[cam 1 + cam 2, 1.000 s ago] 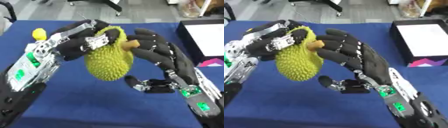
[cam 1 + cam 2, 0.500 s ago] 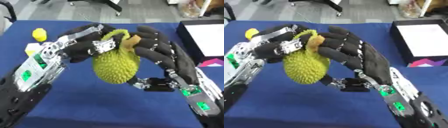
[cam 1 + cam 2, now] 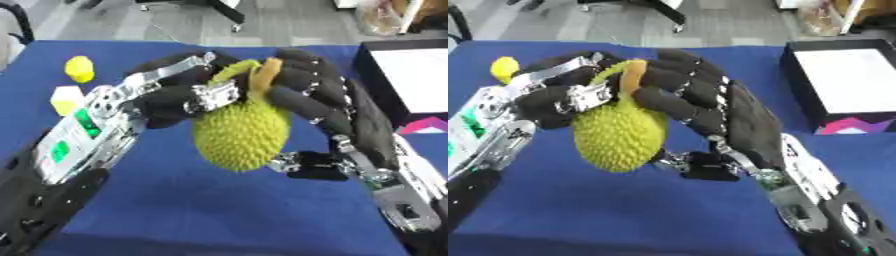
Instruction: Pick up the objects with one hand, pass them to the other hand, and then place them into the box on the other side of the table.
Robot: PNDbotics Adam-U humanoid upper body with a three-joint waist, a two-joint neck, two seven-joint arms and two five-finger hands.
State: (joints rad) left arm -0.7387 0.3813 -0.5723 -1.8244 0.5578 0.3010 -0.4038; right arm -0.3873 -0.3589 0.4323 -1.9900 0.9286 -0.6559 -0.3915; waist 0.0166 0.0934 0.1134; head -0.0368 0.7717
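Observation:
A spiky yellow-green fruit (image 3: 241,132) with a tan stem hangs above the blue table at the middle of the view. My left hand (image 3: 171,102) is shut on its top, fingers curled round the stem end. My right hand (image 3: 745,120) stands open just to the right of the fruit. Its fingers lie against the stem and upper side, and its thumb (image 3: 306,164) reaches under the lower right of the fruit. The black box (image 3: 850,80) with a white inside stands at the table's right edge.
A small yellow lemon-like thing (image 3: 79,68) and a pale yellow cube (image 3: 66,98) lie on the blue cloth at the far left. A pink and purple patch (image 3: 852,125) shows on the box's near side. Grey floor and chair legs lie beyond the table.
My left hand has carried the fruit to the right, up against my right hand. The right hand's fingers now touch the stem, and its thumb sits closer under the fruit.

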